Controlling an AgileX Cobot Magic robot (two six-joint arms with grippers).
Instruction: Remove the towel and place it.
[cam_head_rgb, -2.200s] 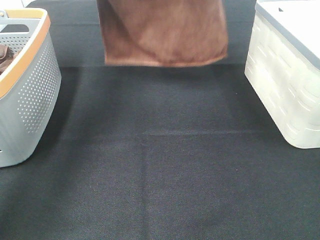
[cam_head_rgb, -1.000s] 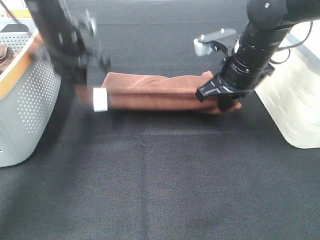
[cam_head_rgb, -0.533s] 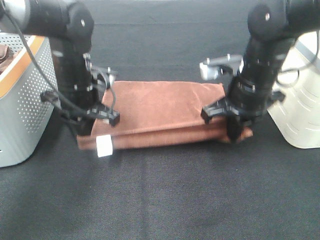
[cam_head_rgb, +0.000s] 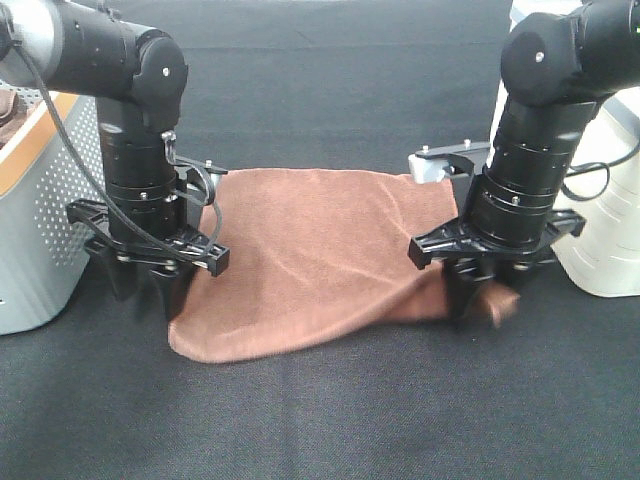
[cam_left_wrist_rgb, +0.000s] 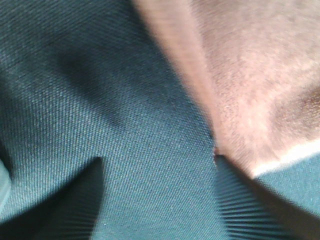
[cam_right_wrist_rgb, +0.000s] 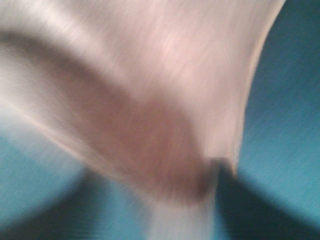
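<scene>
Unfolded wider than before, the towel (cam_head_rgb: 310, 265) runs lengthwise between left fingers (cam_head_rgb: 168, 298), spread empty beside its edge, and right fingers (cam_head_rgb: 458, 295), whose grip I cannot tell.

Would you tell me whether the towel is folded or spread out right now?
Mostly spread: the towel lies open, slightly rippled, on the black cloth.

In the blurred right wrist view the towel (cam_right_wrist_rgb: 150, 100) is a smear; whether the right end effector (cam_head_rgb: 476, 303) grips it is unclear. The picture edge cuts the grey basket (cam_head_rgb: 50, 215).
</scene>
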